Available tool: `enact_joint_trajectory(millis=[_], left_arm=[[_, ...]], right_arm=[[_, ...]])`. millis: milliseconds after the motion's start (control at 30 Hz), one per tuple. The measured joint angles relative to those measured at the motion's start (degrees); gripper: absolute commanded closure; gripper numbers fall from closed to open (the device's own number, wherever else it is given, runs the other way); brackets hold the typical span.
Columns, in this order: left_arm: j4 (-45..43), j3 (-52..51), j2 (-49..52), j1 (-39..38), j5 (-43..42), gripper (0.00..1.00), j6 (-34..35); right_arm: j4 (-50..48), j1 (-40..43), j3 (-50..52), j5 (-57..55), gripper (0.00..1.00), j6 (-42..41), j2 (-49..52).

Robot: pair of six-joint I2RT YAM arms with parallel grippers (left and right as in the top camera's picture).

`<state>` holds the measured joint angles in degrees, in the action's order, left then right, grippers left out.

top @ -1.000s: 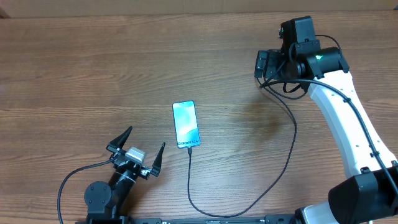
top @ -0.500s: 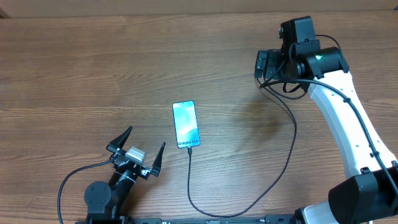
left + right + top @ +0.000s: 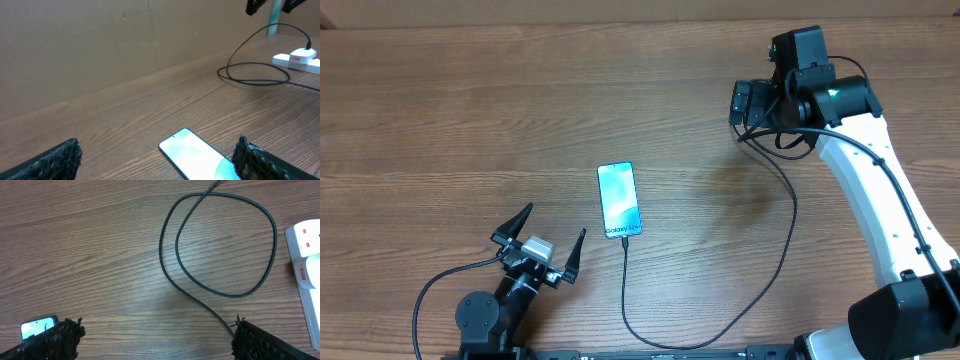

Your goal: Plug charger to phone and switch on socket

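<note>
The phone point(image 3: 619, 199) lies flat on the wooden table with its light blue screen up; it also shows in the left wrist view point(image 3: 192, 152) and the right wrist view point(image 3: 37, 327). The thin black charger cable point(image 3: 790, 215) meets the phone's bottom edge, loops along the front edge and runs up under the right arm. It coils in the right wrist view point(image 3: 220, 245) and reaches the white socket strip point(image 3: 306, 255), also seen in the left wrist view point(image 3: 299, 58). My left gripper point(image 3: 542, 243) is open and empty, left of the phone. My right gripper point(image 3: 157, 340) is open above the cable loop.
A brown cardboard wall point(image 3: 100, 45) stands along the table's far edge. In the overhead view the right arm point(image 3: 865, 170) covers the socket strip. The left arm's own cable point(image 3: 440, 285) lies at the front left.
</note>
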<state>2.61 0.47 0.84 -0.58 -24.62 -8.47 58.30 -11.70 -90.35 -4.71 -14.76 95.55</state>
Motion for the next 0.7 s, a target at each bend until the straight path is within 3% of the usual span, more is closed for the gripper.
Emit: enact_joint_trajectory(millis=[700], left_arm=[[0.0, 0.0, 0.0, 0.0, 0.0, 0.00, 0.0]], right_arm=[[0.0, 0.0, 0.0, 0.0, 0.00, 0.0, -2.8]])
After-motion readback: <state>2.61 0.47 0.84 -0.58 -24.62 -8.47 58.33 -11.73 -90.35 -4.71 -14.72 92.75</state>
